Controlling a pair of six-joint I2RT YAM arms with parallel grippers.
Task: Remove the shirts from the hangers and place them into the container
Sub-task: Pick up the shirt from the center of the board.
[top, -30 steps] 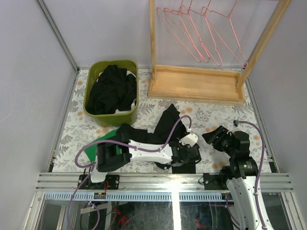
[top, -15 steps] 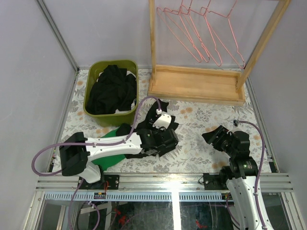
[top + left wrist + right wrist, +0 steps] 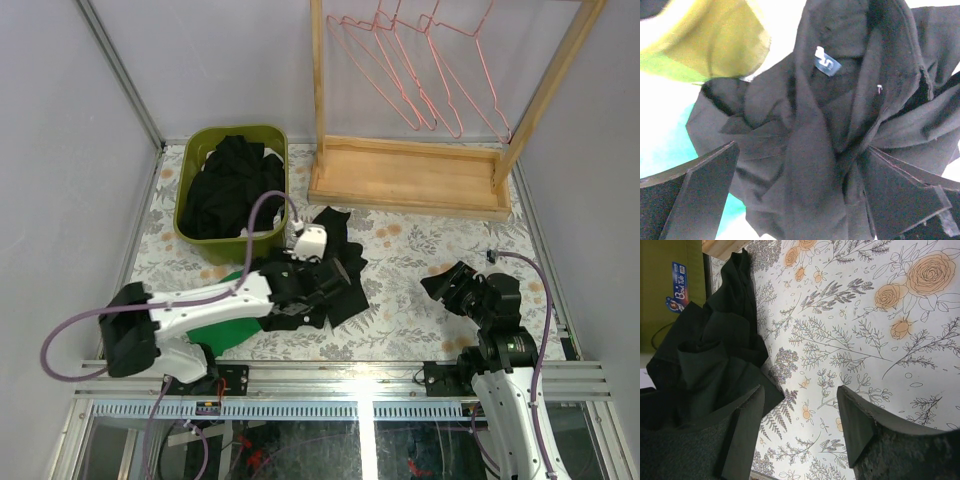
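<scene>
Mid-tabletop, just in front of the container point(image 3: 231, 244): one black shirt point(image 3: 346, 291), crumpled, collar and neck label point(image 3: 826, 62) facing up, one edge lying over a green cloth point(image 3: 226, 328). Left gripper point(image 3: 802, 150) hangs directly above it, fingers spread wide to either side of the cloth, gripping nothing. Right gripper point(image 3: 800, 390) is well apart to the right, open and empty over the floral tabletop point(image 3: 440, 245). The container holds a heap of black fabric with a white sliver at the rim; anything beneath is hidden. Pink hangers point(image 3: 420, 70) are on the wooden rack point(image 3: 410, 178), their hooks cut off. The left arm covers part of the shirt from above, and the container is blurred in the left wrist view.
</scene>
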